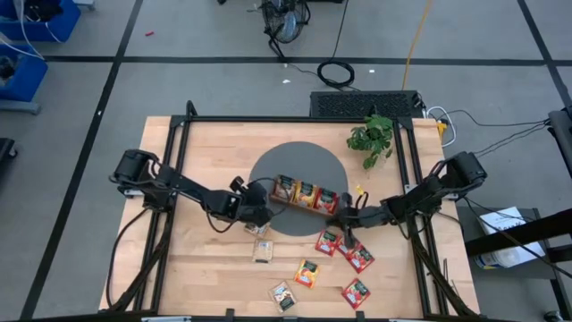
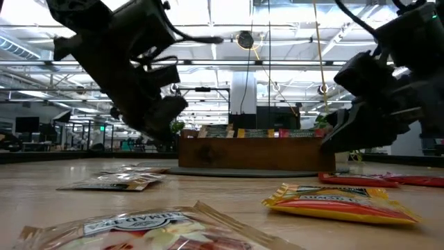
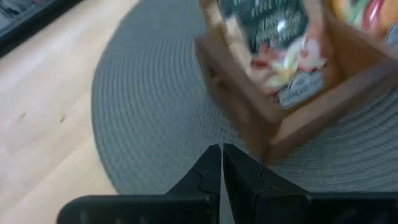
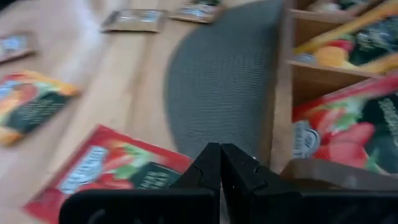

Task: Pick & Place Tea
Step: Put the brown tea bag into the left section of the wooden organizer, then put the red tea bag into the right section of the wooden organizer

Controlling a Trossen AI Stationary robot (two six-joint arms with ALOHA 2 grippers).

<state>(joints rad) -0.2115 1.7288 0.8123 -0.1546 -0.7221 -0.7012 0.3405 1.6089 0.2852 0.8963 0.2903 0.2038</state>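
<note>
The brown wooden tray (image 1: 304, 194) stands on a round grey mat (image 1: 268, 170) and holds tea packets upright: pale (image 3: 280, 43), orange (image 4: 348, 50) and red (image 4: 348, 134). More tea lies flat on the wood nearer the front: pale packets (image 1: 263, 250) (image 1: 283, 295), an orange one (image 1: 307, 273) and red ones (image 1: 328, 241) (image 1: 359, 258) (image 1: 356, 292). My left gripper (image 1: 259, 215) (image 3: 221, 158) is shut and holds nothing, low over the mat at the tray's left end. My right gripper (image 1: 344, 215) (image 4: 219, 155) is shut and holds nothing at the tray's right end, beside a red packet (image 4: 112, 171).
A green leafy plant (image 1: 371, 136) stands at the table's far right. A black frame (image 1: 188, 121) rims the table. Bare wood (image 1: 197, 268) lies at the near left. Cables and a black grille (image 1: 362, 103) are behind the far edge.
</note>
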